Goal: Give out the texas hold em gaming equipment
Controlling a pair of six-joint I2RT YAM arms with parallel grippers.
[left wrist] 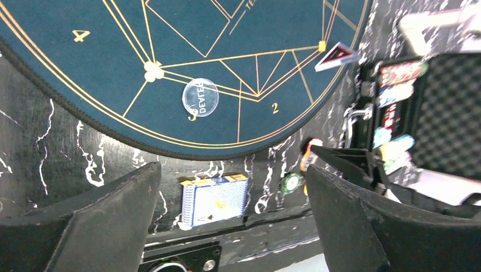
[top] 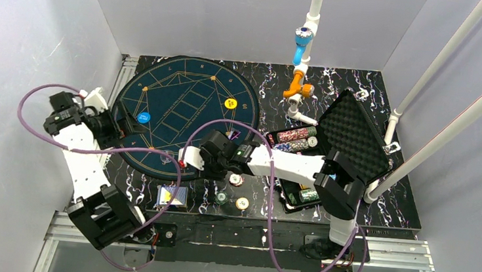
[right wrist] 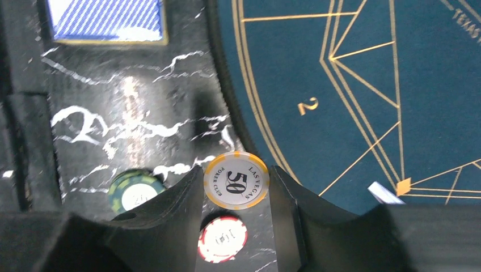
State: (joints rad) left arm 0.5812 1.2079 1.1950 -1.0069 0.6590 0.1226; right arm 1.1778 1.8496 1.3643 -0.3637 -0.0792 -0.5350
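- Right claw (right wrist: 237, 173): part-closed on yellow-edged 50 chip (right wrist: 235, 186), pinched by its rim, over worktop (right wrist: 142, 113) just beside mat (right wrist: 351, 73) edge.
- Left claw (left wrist: 232, 181): wide open, empty.
- Hazard: narrow rim grip; chip may pivot or slip, landing on red chip (right wrist: 222, 239) beneath, short of mat.

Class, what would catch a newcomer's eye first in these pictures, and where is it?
The round dark mat with gold lines lies at the table's far left. Right of it stands the open black case holding rows of chips. Near the mat's edge, the right gripper pinches an orange-rimmed 50 chip.
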